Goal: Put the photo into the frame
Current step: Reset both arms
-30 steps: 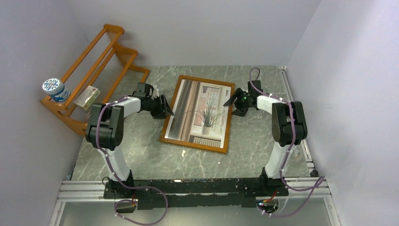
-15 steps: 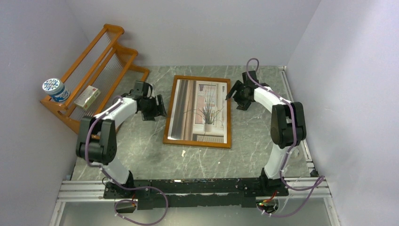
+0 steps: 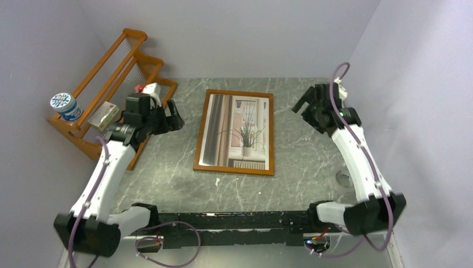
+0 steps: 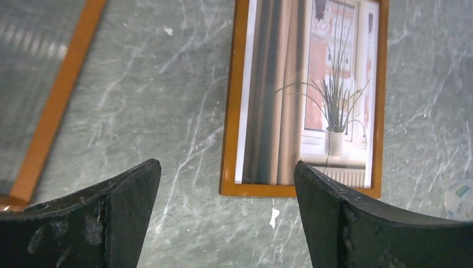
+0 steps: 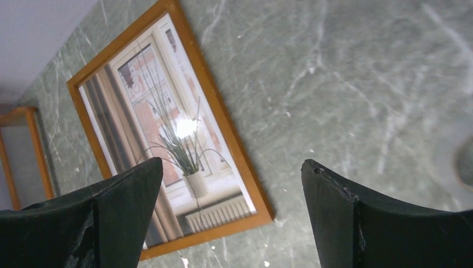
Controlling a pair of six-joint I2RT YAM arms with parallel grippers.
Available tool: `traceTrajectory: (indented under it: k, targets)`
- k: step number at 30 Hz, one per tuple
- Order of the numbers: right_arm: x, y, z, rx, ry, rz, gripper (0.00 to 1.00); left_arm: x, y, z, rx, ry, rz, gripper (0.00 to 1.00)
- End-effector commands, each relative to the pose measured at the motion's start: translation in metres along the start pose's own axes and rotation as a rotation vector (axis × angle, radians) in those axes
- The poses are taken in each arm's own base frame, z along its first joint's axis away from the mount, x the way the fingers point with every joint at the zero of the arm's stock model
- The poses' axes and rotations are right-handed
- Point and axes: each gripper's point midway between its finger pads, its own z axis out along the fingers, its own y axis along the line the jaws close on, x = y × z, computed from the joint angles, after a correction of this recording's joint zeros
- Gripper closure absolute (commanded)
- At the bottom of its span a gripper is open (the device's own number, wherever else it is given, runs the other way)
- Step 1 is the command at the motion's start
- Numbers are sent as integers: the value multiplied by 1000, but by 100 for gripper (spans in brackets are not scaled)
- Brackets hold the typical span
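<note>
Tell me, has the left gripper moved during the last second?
Yes. The left gripper has pulled back to the left, away from the frame and closer to the orange rack.

Frame [image 3: 233, 170] smooth orange wood; photo [image 3: 237, 131] glossy paper; table [image 3: 312, 156] marbled grey-green, matt.

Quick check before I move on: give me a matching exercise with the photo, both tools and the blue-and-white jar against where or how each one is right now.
Things:
1. photo
2. left tool
3. right tool
4. blue-and-white jar

Places or states:
A. open, off the right side of the frame
B. on the orange rack
C. lying flat inside the frame
D. open, off the frame's left side

Pairs: 1-C, 2-D, 3-A, 4-B
</note>
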Motion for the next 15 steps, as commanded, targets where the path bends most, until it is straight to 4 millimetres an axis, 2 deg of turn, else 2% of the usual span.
traceTrajectory:
  k: [1, 5, 8, 11, 15]
  targets:
    - [-7, -53, -58, 128, -105, 11, 1, -10, 16, -48, -108, -81, -3, 6]
    - [-21, -67, -104, 102, -202, 35, 5, -13, 26, -85, -165, -131, 10, 6]
    - [-34, -65, -135, 11, -299, 57, 7, -22, 26, -115, -169, -201, 16, 6]
    - [-42, -65, -156, -41, -357, 71, 1, -24, 26, -142, -169, -248, 0, 6]
    - [-45, -70, -173, -61, -389, 70, 1, -22, 25, -168, -153, -296, -8, 6]
